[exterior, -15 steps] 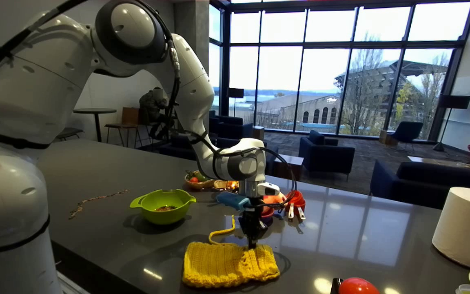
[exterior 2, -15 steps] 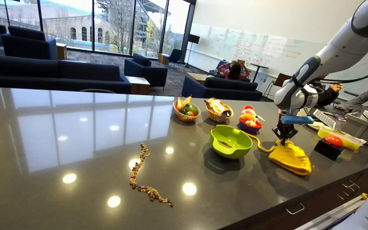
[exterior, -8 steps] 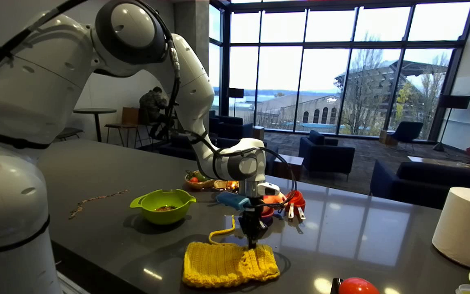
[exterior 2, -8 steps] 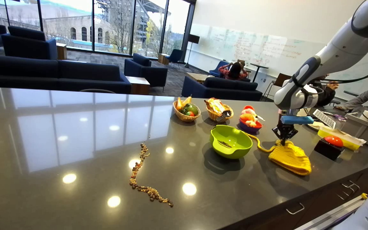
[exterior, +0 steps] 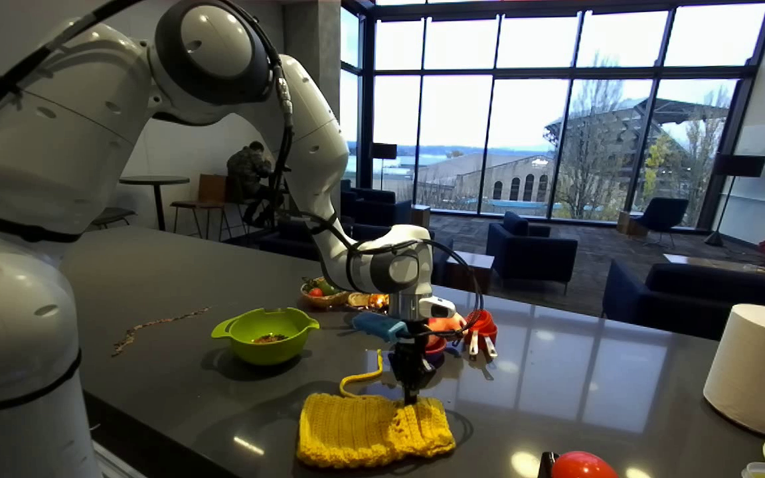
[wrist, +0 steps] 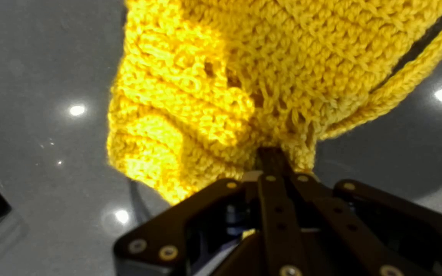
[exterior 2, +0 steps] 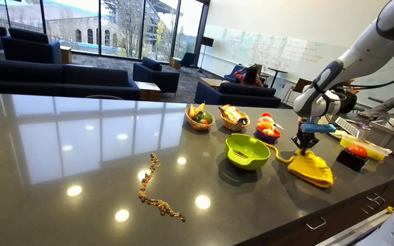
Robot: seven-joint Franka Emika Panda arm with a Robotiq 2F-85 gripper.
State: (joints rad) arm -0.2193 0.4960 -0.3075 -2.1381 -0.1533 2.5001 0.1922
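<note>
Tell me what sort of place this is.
Probably a shared lounge in an office or campus building: a long dark sofa, a written-on whiteboard and tall windows suggest it.

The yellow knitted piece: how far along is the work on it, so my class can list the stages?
Looks done: reaching it, as the gripper touches the yellow knitted piece in the wrist view.
In hand: the gripper is shut at its fabric; whether any is pinched, I can't tell.
Left, I'd judge: any lifting, since the piece lies on the counter, its cord in a loose curve.
</note>
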